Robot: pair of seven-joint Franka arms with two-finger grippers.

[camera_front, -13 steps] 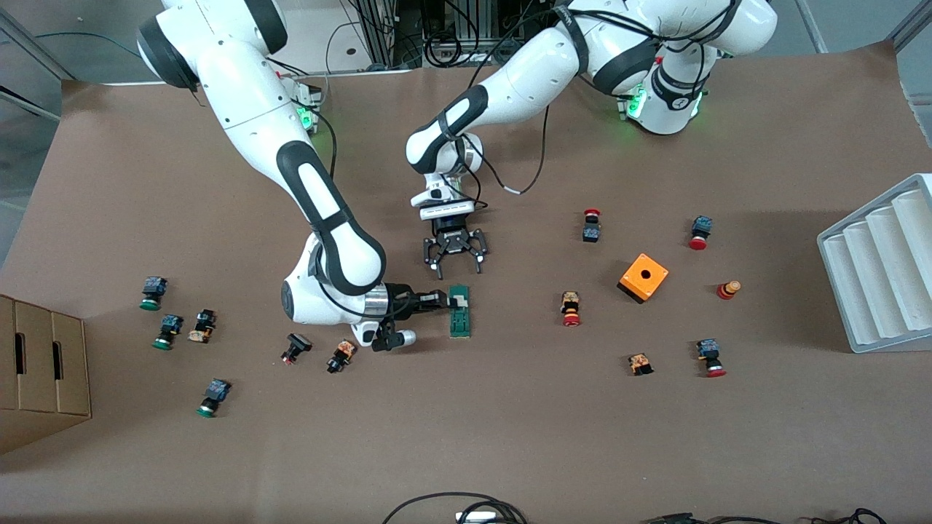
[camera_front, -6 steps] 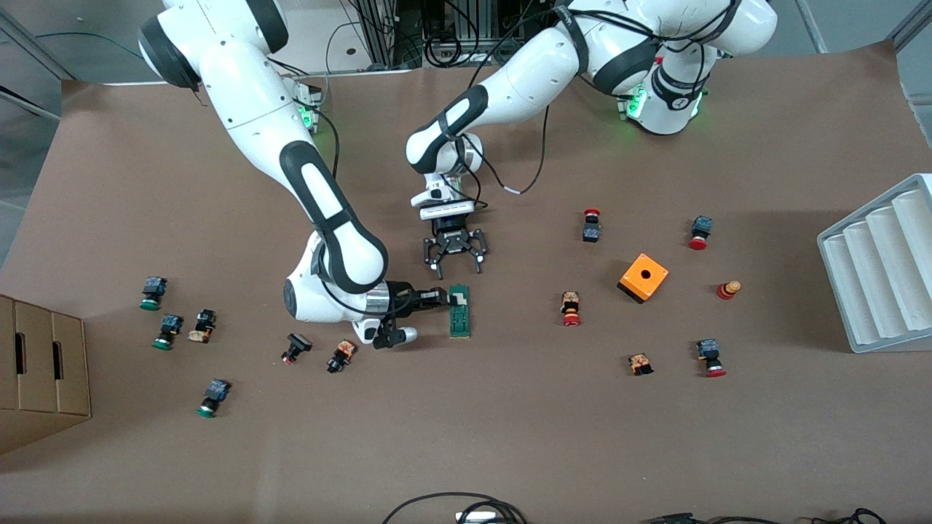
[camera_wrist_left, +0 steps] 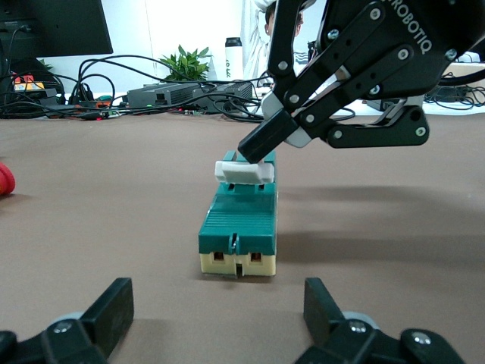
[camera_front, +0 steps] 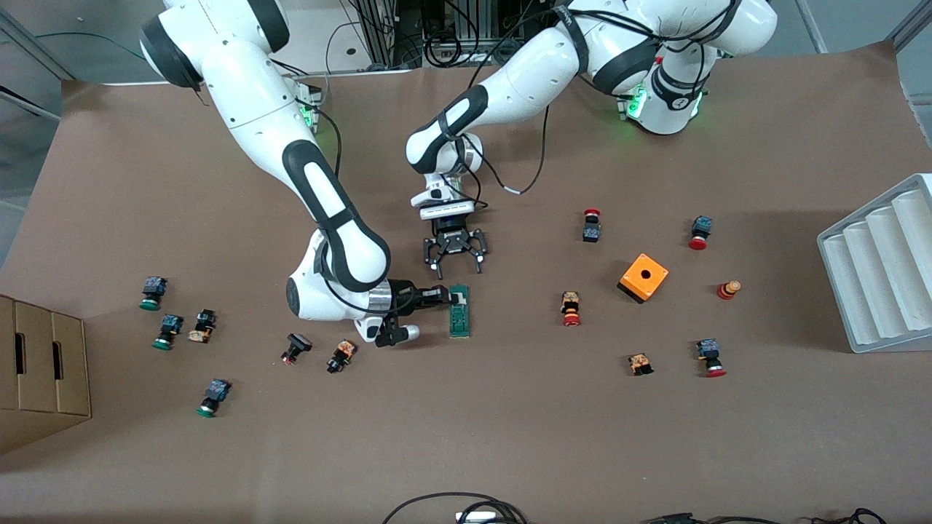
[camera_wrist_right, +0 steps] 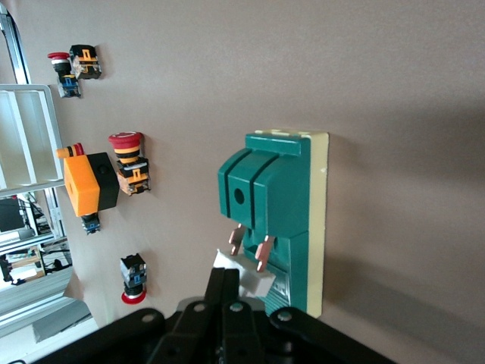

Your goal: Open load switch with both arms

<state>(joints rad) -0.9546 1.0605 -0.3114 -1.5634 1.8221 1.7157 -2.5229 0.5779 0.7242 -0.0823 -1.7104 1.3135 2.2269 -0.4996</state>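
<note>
While both arms lean in over the middle of the brown table (camera_front: 510,437), the load switch (camera_front: 459,311) lies flat on the paper, well away from every edge, its long side running toward the front camera. It is a narrow green block on a cream base, with a small white slider (camera_wrist_left: 244,171) at the end farther from that camera.

The right gripper (camera_front: 441,294) comes at the switch low and sideways from the right arm's end of the table. Its fingers are pinched fully together, and their joined tips rest against the white slider; in the right wrist view the tips (camera_wrist_right: 229,292) meet just under that white piece, next to two copper prongs (camera_wrist_right: 251,246) standing out of the green body. It presses on the slider rather than gripping it, as far as I can see.

The left gripper (camera_front: 456,266) is held nearly level over the table just past the switch's slider end, toward the robots' bases. Its fingers are spread wide, holding nothing and touching nothing; the left wrist view shows one dark fingertip (camera_wrist_left: 114,303) on each side with the switch lying between and ahead of them.

An orange box (camera_front: 644,277) with a hole sits well apart, toward the left arm's end of the table.
</note>
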